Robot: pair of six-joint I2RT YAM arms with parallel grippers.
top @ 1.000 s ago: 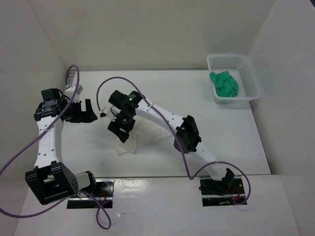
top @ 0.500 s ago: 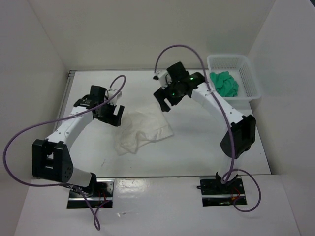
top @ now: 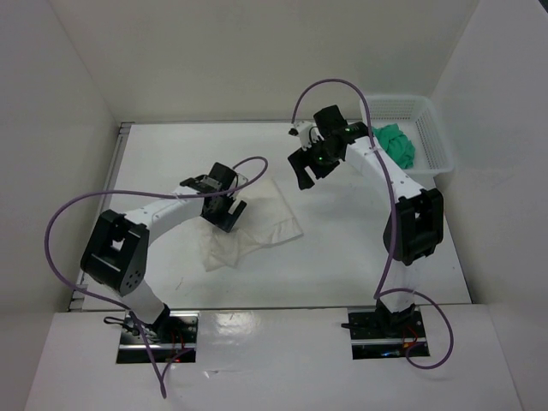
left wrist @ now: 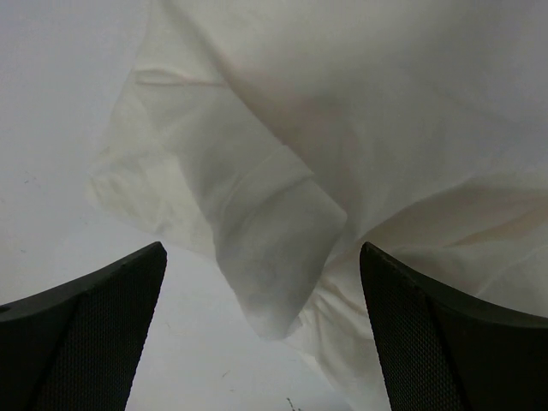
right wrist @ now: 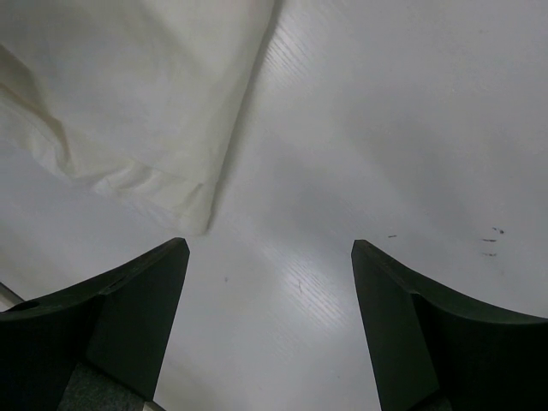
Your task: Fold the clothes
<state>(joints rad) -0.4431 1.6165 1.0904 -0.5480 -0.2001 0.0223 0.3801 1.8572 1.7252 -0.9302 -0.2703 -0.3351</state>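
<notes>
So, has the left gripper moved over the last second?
Yes: the left gripper has shifted right, toward the basket, and now sits over the white garment.

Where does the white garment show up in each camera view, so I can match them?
Top view: the white garment lies mid-table, partly under the left gripper.
Left wrist: the white garment fills the top and right, a folded flap at centre.
Right wrist: only its corner, upper left.
Shared landmark: the bare white table.
</notes>
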